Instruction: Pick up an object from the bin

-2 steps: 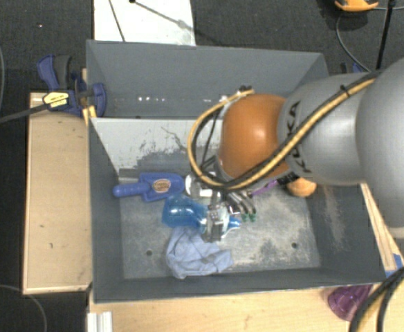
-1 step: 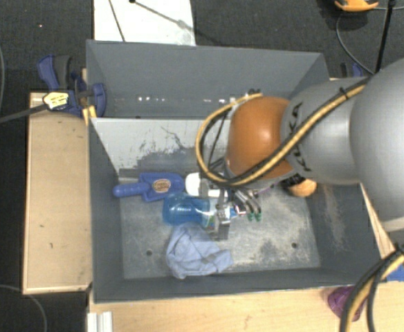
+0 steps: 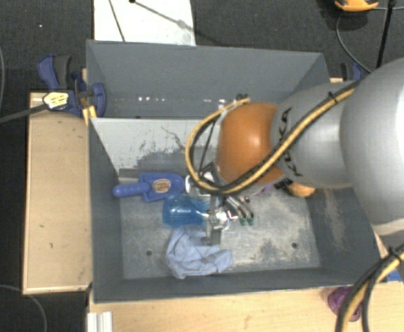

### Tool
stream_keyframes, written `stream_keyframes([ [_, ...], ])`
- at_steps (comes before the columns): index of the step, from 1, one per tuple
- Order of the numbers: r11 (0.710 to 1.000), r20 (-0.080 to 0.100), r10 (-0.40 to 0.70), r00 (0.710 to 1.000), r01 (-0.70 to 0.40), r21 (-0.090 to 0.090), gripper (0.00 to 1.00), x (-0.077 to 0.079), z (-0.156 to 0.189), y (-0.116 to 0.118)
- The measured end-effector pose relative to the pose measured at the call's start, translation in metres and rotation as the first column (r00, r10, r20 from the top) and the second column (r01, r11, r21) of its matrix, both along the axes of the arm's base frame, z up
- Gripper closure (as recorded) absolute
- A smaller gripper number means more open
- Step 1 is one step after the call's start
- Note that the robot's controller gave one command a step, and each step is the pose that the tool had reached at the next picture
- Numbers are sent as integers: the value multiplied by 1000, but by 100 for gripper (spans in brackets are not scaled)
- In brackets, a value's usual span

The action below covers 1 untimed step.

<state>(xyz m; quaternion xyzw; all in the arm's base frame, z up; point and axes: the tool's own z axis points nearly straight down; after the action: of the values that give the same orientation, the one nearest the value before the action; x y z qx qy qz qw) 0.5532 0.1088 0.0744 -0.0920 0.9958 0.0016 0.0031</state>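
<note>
Nearest, the grey arm [image 3: 375,137] is reaching into the bin [image 3: 105,206]. Its tool [image 3: 214,232], open or closed cannot be told, is hovering mid-floor between a blue cup-like thing [image 3: 182,211] and crumpled bluish cloth [image 3: 195,258]. Descending here is probably risking snagging both together.

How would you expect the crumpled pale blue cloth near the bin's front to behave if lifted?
The cloth lies in soft crumpled folds, so it would probably hang limp from any pinch. It looks thin, hence likely light. Pushed, it would likely bunch up rather than slide or roll.
</note>
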Motion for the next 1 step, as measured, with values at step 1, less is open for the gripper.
stream_keyframes([
  [1,935,-3,355,935,-355,-7,100,-13,-4,4],
])
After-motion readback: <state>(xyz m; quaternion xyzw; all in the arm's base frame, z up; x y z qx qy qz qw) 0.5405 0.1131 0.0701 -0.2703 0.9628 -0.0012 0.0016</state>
